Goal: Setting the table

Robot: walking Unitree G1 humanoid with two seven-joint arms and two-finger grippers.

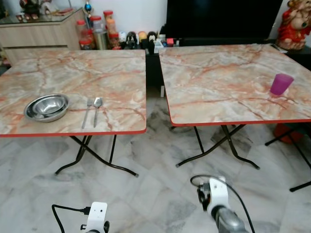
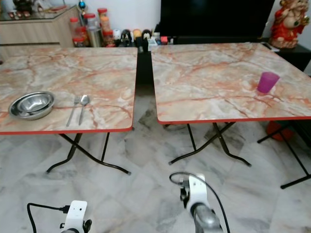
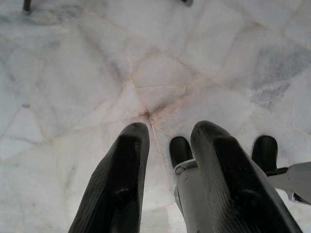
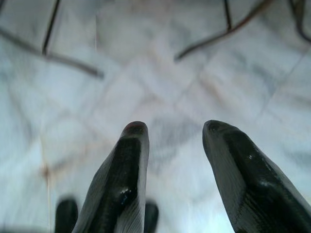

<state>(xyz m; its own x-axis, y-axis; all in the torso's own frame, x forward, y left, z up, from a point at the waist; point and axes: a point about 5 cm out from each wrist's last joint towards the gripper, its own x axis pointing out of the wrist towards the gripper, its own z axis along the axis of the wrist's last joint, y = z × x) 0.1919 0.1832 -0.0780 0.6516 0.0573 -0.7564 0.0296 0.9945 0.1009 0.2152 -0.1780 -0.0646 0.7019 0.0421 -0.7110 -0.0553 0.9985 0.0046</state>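
A steel bowl (image 1: 46, 107) sits near the front left of the left marble-patterned table (image 1: 73, 73). Just to its right a fork (image 1: 87, 112) and a spoon (image 1: 97, 109) lie side by side. A purple cup (image 1: 281, 83) stands upright on the right side of the right table (image 1: 228, 77). My left arm (image 1: 97, 216) and right arm (image 1: 216, 196) hang low in front of the tables. In the left wrist view, the left gripper (image 3: 170, 133) is open over the floor. The right gripper (image 4: 175, 128) is open too, holding nothing.
A narrow gap (image 1: 153, 73) separates the two folding tables, whose crossed metal legs (image 1: 92, 155) stand on the marble floor (image 1: 155, 170). Behind them are a dark TV unit (image 1: 218, 19), jars and small items (image 1: 102, 31), a wooden cabinet (image 1: 39, 31) and a red figurine (image 1: 296, 24).
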